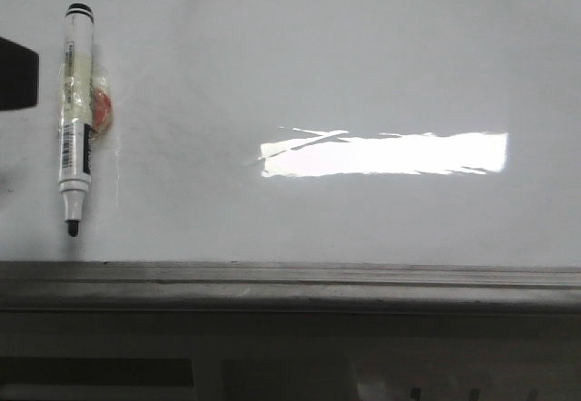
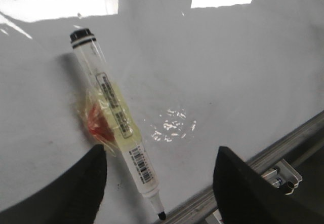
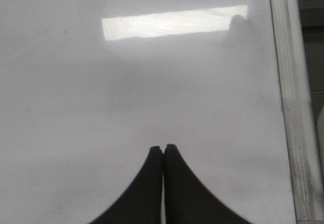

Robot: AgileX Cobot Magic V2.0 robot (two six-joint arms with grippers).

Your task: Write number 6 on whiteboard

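- Nearest in the front view runs the grey metal edge strip (image 1: 290, 278) of the whiteboard (image 1: 363, 56), spanning the full width just below the white face.
- Just beyond the strip, at the far left, the black tip of a white marker (image 1: 74, 120) points toward that edge; its black cap end lies farther away.
- The marker lies flat on the whiteboard surface, roughly square to the strip, with a barcode label on its barrel.
- Yellowish tape (image 1: 77, 88) wraps the middle of the barrel, and a small red-orange blob (image 1: 103, 111) sits touching the marker on its right side.
- To the right of the marker, mid-board, a bright rectangular light glare (image 1: 386, 153) lies across the glossy face.
- No drawn digit shows anywhere on the whiteboard in any view; the white face is bare of strokes.
- The left end effector (image 2: 159, 183) hangs above the marker's tip end with its two dark fingers (image 2: 76, 193) spread wide, gripping nothing; the marker's lower barrel runs between them in the left wrist view.
- A dark shape at the left border of the front view, level with the marker's upper barrel, cannot be identified with certainty.
- The right end effector (image 3: 163, 153) sits over a bare stretch of whiteboard (image 3: 126, 82) near its metal strip (image 3: 291, 107), finger tips pressed together, with nothing between them.
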